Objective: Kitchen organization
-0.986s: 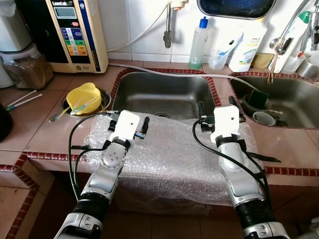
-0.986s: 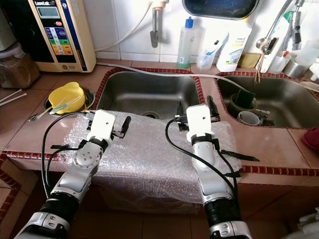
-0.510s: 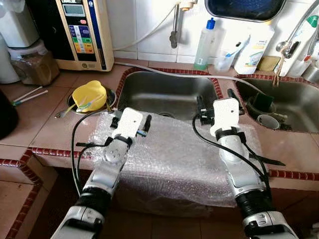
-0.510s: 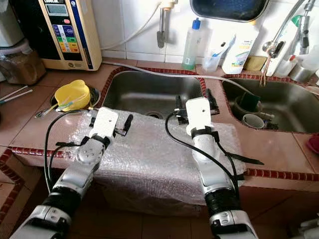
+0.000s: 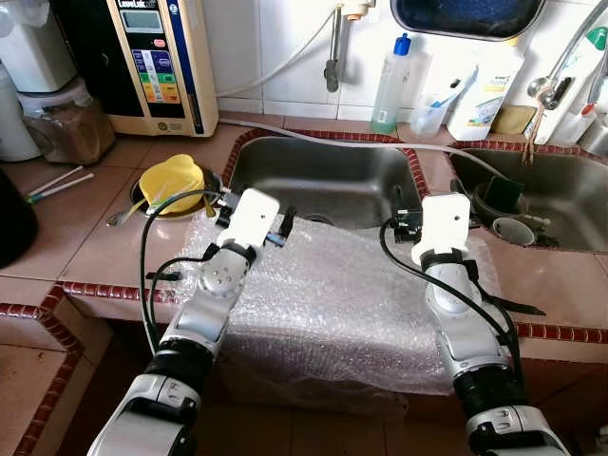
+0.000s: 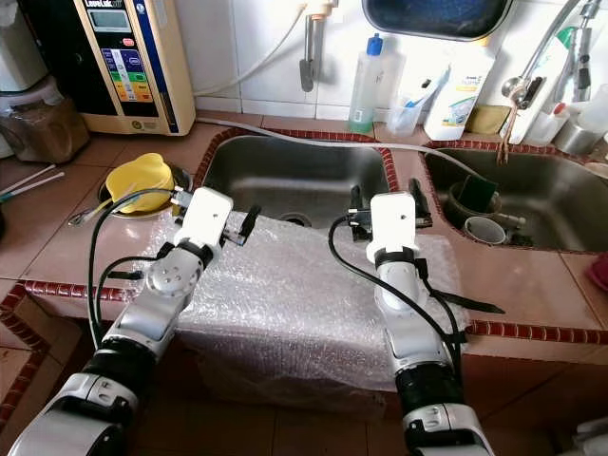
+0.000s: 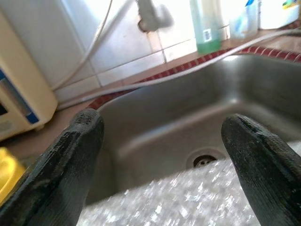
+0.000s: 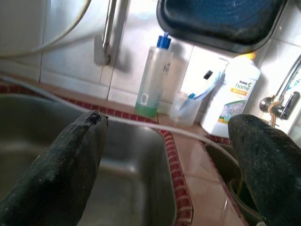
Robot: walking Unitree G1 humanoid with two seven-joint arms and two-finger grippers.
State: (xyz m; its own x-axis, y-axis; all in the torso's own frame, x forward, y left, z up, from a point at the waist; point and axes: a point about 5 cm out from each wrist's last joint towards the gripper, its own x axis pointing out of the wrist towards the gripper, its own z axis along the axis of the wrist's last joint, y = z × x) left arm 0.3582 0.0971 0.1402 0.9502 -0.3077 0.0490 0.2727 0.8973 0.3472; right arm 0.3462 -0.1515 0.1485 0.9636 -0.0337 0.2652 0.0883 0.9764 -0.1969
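Note:
A sheet of bubble wrap [image 5: 332, 285] lies over the tiled counter's front edge, before the left sink [image 5: 323, 176]. Both arms reach out above it. My left gripper [image 5: 258, 202] hovers over the wrap's far left part, open, with nothing between its fingers [image 7: 80, 141]; past them the wrist view shows the sink's drain [image 7: 203, 161]. My right gripper [image 6: 385, 195] is over the wrap's far right part at the sink's rim, also open and empty. Beyond its fingers [image 8: 80, 150] are a blue-capped bottle [image 8: 153, 75] and a white detergent bottle [image 8: 233, 99].
A yellow bowl [image 5: 171, 179] with utensils sits left of the sink, by a water machine [image 5: 157, 57] and a jar [image 5: 66, 119]. A white hose [image 5: 361, 144] runs along the back rim. The right sink [image 5: 560, 180] holds a cup [image 5: 513, 231] and dishes. Chopsticks [image 5: 57, 182] lie far left.
Both grippers have moved forward over the bubble wrap toward the sink; the right one also shifted a little to the right. Both stay open.

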